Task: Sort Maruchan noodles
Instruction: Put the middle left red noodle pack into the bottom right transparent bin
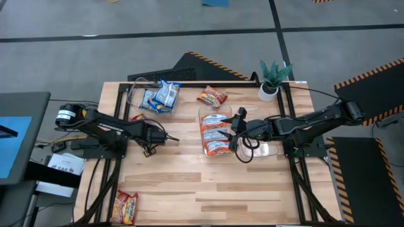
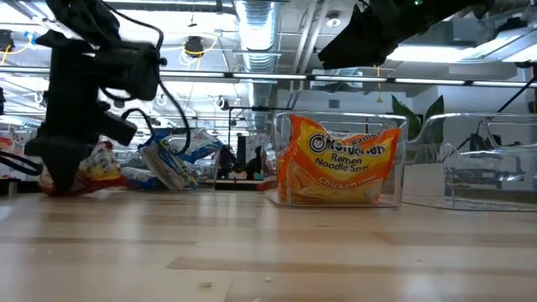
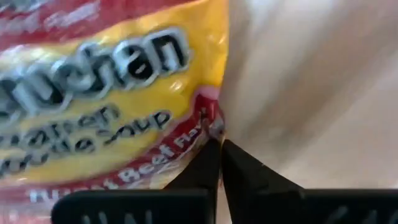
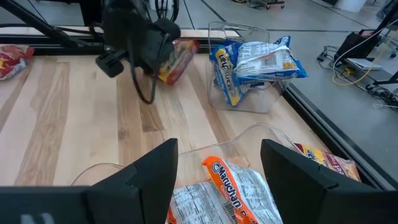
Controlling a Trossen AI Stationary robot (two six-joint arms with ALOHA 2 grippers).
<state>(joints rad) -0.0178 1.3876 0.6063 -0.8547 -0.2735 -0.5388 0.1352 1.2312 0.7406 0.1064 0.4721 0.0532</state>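
The left tool (image 1: 140,123) is squeezed shut on the edge of a red-and-yellow crinkly noodle packet (image 3: 106,93). The two dark fingers (image 3: 205,168) meet right at the packet's corner, so it is a thin pinch. This packet lies on the wooden surface (image 1: 208,183) near the left side, close to the clear plastic bin holding blue-and-white packets (image 1: 161,96).

The left arm is much nearer to this packet than the right arm. The packet sits right under and in front of the left tool, so the arm likely needs to lift straight up first.

The right tool (image 4: 217,162) hangs partly open and holds nothing, above the clear bin of orange-and-white packets (image 1: 216,132) in the middle.

Another red-and-yellow packet (image 1: 125,207) lies by the front left corner, and one more (image 1: 211,97) lies near the back edge. The middle and front of the surface have lots of free room for moving. A small green plant in a white pot (image 1: 273,79) stands at the back.
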